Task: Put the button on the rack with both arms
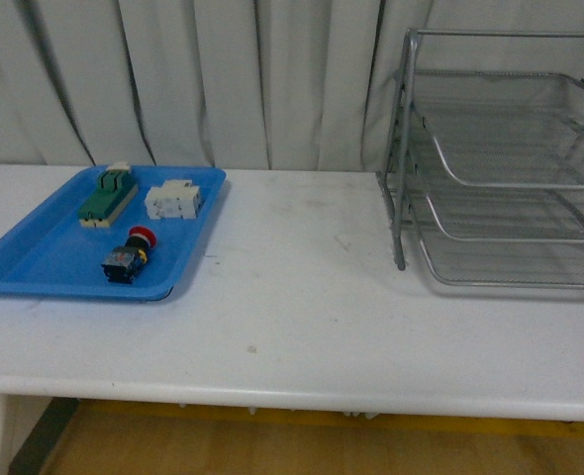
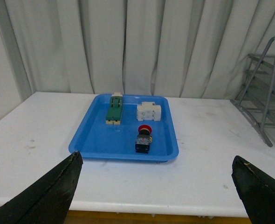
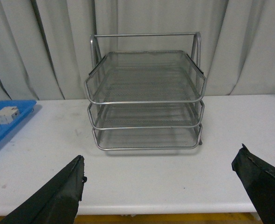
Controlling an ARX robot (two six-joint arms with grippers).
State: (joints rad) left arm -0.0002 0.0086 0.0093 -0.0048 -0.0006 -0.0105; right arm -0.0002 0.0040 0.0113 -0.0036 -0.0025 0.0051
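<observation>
- Blue tray (image 1: 45, 252) on the robot's left side of the white table (image 1: 302, 307) holds the button (image 1: 129, 255). It lies on its side near the tray's front edge, with the red cap pointing toward the back and the dark body toward the robot.
- Behind it in the same tray sit a green-topped block (image 1: 108, 196) and a white part (image 1: 173, 200). Both are apart from the button, so nothing crowds the approach.
- The rack (image 1: 500, 178) stands on the table at the robot's right, well apart from the tray. Its three mesh tiers look bare, and their open fronts face the right wrist camera.
- The left gripper (image 2: 156, 159) hovers short of the tray with its fingers spread wide and nothing between them. The button sits roughly centred ahead of it.
- The right gripper (image 3: 161, 156) is likewise spread wide and holds nothing. It faces the rack from a distance.
- Neither arm shows in the front view.
- The task appears to be at its very start: the pick-up has not begun.
- The next move probably calls for the left arm to reach forward and down, then close across the button's blocky body rather than its rounded cap.
- A handover to the right arm near mid-table would then serve the rack.
</observation>
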